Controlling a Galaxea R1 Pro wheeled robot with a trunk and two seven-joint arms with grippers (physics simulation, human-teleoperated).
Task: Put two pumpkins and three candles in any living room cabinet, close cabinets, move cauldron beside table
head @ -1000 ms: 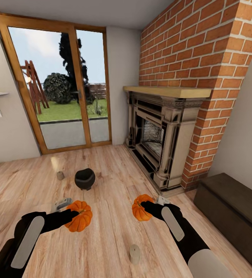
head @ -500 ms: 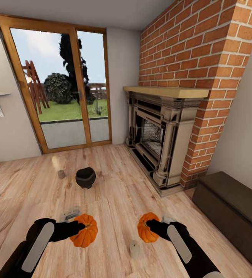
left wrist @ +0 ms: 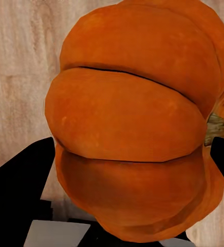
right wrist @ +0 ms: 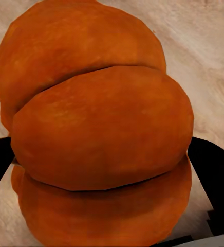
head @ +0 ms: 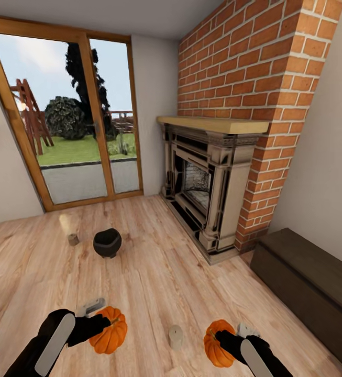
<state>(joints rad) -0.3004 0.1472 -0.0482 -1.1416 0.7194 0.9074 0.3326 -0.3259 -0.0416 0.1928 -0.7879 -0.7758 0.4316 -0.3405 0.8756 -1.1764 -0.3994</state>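
Note:
Each arm carries an orange ribbed pumpkin above the plank floor. My left gripper (head: 101,324) is shut on one pumpkin (head: 109,330), which looms large up close (left wrist: 137,123) between dark fingers. My right gripper (head: 220,339) is shut on the other pumpkin (head: 219,343), also big in the right wrist view (right wrist: 99,134). A beige candle (head: 176,336) stands on the floor between the two pumpkins. Farther off, the black cauldron (head: 107,243) sits on the floor with another candle (head: 73,239) just left of it. The dark-brown cabinet (head: 309,280) runs along the right wall, closed.
A red-brick fireplace (head: 207,183) with a wooden mantel stands ahead on the right. Wood-framed glass doors (head: 66,115) fill the far wall. Open plank floor lies between me and the cabinet.
The view has shifted right and both arms have sunk toward the picture's bottom edge, each holding its pumpkin. The floor candle is still between the two pumpkins.

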